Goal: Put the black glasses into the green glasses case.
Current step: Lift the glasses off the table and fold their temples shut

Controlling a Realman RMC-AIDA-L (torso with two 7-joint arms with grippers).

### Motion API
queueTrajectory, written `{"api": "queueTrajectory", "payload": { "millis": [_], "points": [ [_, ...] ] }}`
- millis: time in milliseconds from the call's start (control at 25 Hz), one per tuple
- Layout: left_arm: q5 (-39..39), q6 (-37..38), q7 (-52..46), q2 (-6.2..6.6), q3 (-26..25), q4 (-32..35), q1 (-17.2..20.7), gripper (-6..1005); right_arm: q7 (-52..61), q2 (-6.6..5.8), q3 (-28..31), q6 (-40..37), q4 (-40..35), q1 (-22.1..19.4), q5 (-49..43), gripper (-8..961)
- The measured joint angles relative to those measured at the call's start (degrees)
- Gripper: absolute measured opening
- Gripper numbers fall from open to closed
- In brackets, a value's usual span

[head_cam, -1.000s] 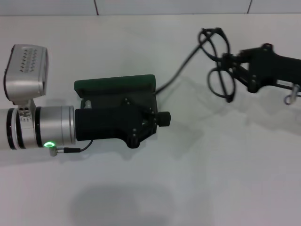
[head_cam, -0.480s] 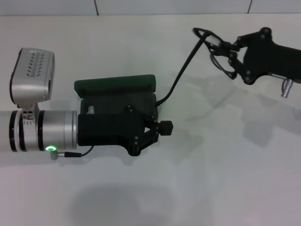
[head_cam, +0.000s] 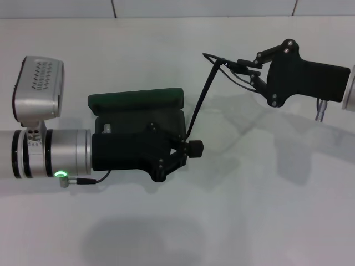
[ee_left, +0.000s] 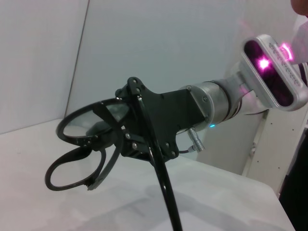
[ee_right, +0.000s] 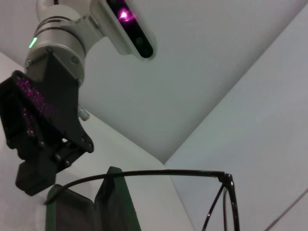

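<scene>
A plain white bench (head_cam: 233, 221) runs back to a pale wall. The green glasses case (head_cam: 136, 100) lies open on it at the left, mostly covered by the left gripper (head_cam: 191, 148), which hangs just over it; its fingers are closed. The right gripper (head_cam: 244, 67), up at the right, has its fingers clenched on the black glasses (ee_left: 89, 139), held clear of the bench, one long temple arm slanting down toward the case.
</scene>
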Motion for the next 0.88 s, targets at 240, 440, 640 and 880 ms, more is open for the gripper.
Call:
{"api": "queueTrajectory", "payload": {
  "millis": [240, 440, 640, 880],
  "points": [
    [-0.33, -0.51, 0.00, -0.01, -0.09, 0.00, 0.25, 4, -1.68, 0.00, -1.34, -0.72, 0.01, 0.04, 0.14, 42],
    [-0.28, -0.66, 0.00, -0.16, -0.09, 0.00, 0.26, 5, -3.07, 0.05, -4.81, -1.25, 0.01, 0.06, 3.13, 42],
    [-0.43, -0.77, 0.00, -0.25, -0.09, 0.00, 0.04, 5, -2.19, 0.07, -7.15, -2.31, -0.04, 0.22, 4.87, 43],
    [-0.51, -0.91, 0.00, -0.27, -0.16, 0.00, -0.28, 5, 1.12, 0.08, -10.30, -3.75, -0.17, 0.33, 5.65, 43]
  ]
}}
